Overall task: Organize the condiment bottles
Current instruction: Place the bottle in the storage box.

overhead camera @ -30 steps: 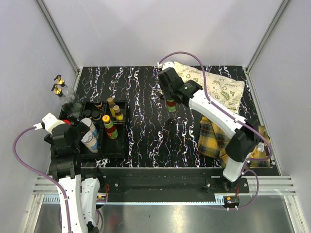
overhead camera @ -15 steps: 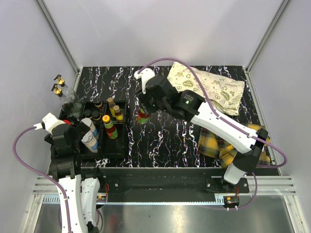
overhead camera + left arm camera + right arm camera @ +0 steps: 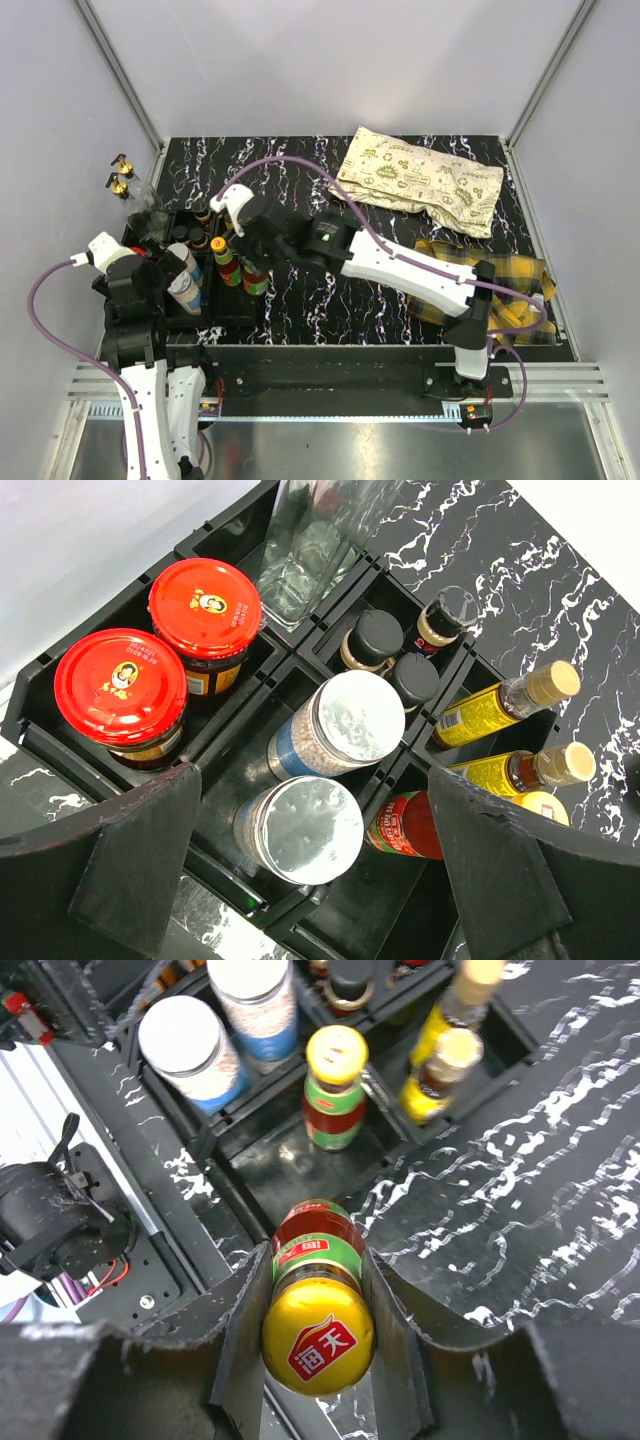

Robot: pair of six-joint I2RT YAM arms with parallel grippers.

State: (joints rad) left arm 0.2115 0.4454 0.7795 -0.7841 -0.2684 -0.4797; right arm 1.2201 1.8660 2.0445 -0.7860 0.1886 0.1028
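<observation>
My right gripper (image 3: 254, 268) is shut on a yellow-capped bottle with a red and green label (image 3: 318, 1335). It holds the bottle upright over the near right corner of the black compartment tray (image 3: 214, 318). A matching bottle (image 3: 335, 1100) stands in the tray beside two yellow sauce bottles (image 3: 440, 1060). Two silver-lidded shakers (image 3: 305, 830), two red-lidded jars (image 3: 120, 685), small dark bottles (image 3: 375, 640) and two clear bottles (image 3: 310, 540) fill other compartments. My left gripper (image 3: 320, 880) is open and empty above the shakers. It also shows in the top view (image 3: 150, 272).
Two gold-capped clear bottles (image 3: 120, 185) stand in the tray's far left compartment. A cream patterned bag (image 3: 420, 180) lies at the back right and a yellow plaid cloth (image 3: 480, 285) at the right. A metal rail (image 3: 330, 375) runs along the near edge.
My right arm has swept left from the table's middle to the tray's near right corner, carrying the yellow-capped bottle. The left arm has not moved.
</observation>
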